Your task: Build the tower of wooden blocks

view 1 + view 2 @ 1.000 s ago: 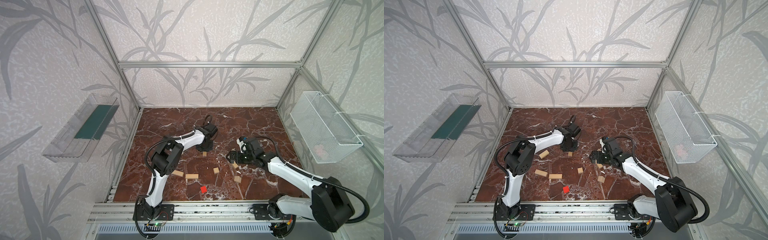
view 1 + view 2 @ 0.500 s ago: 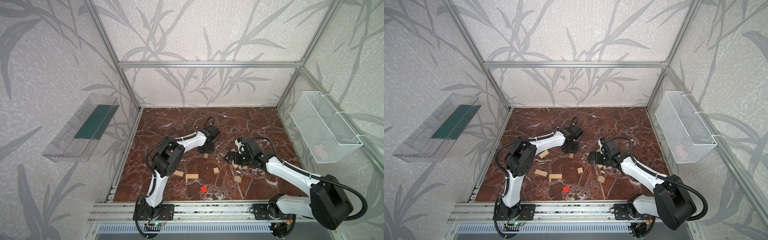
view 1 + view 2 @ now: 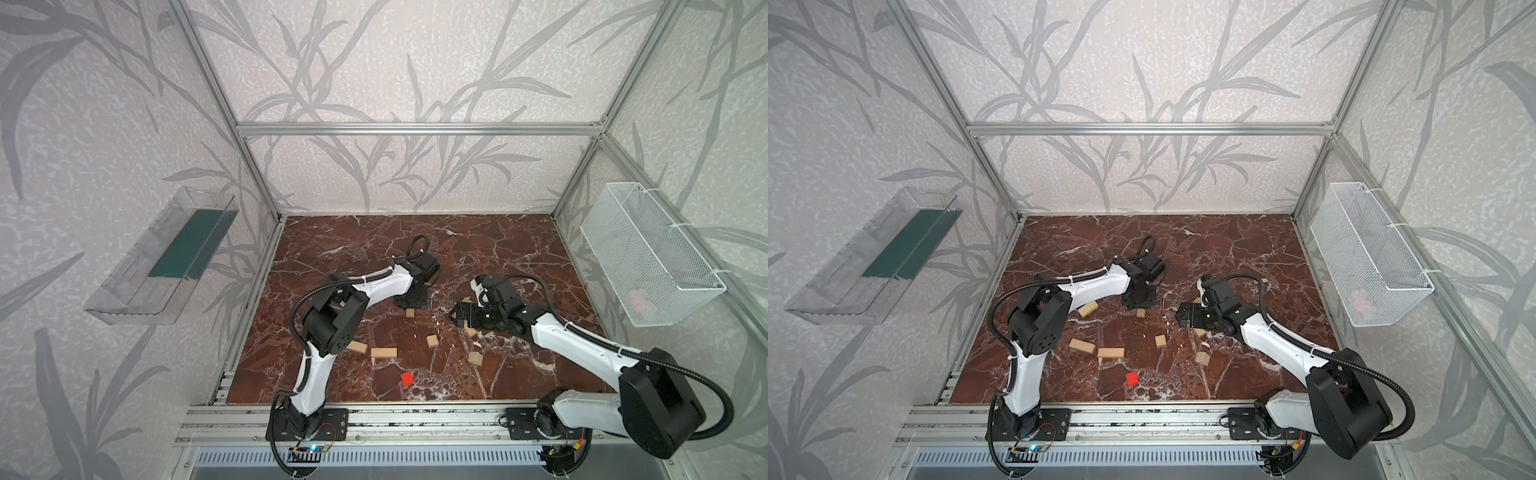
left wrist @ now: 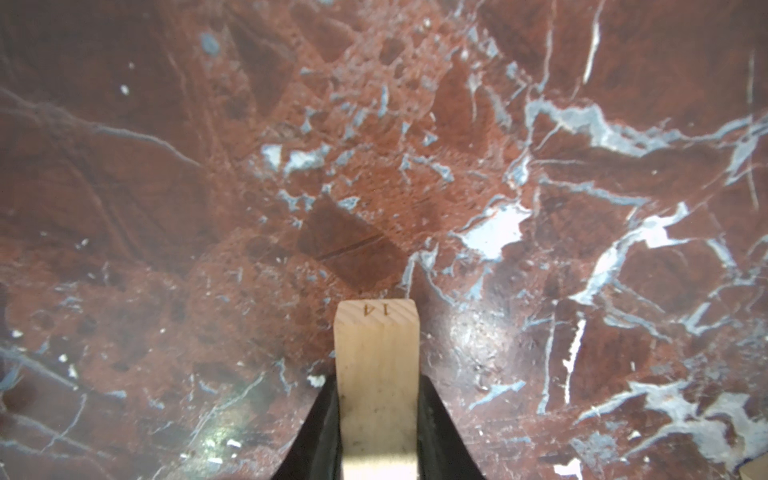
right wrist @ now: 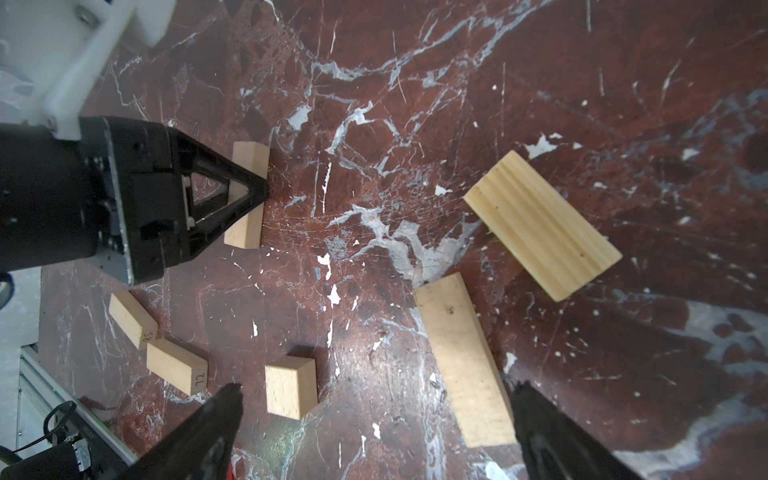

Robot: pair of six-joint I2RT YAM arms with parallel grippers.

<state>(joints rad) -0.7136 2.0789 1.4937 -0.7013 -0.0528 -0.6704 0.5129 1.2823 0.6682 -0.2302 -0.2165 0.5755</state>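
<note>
we are at the very start: no tower stands yet, and no block lies on another anywhere on the floor (image 3: 478, 241). the left gripper (image 4: 376, 384) is clamped on bar 14 (image 4: 376, 332), jaws pressed to its long sides, low at mid-floor. whether that bar rests on the floor or is just lifted, we cannot tell. we take it for the first piece of the base.

the right gripper (image 5: 374, 436) hangs with its jaws spread wide, holding nothing, over the loose bar (image 5: 463, 361). that bar lies skew and close to one finger (image 5: 552, 436). the next move, we judge, calls for centring, turning to square the jaws with its narrow width, then closing.

counted: six bars, namely bar 14, the loose bar, the far bar (image 5: 540, 224) just beyond it, bar 58 (image 5: 133, 320) and bar 72 (image 5: 176, 365) close together, and the side bar (image 3: 1087, 308) by the left arm. two short pale pieces, the mid block (image 3: 1160, 341) and the front block (image 3: 1202, 358). one red cube (image 3: 1132, 378), nearest the front rail. all are scattered over the front half.
</note>
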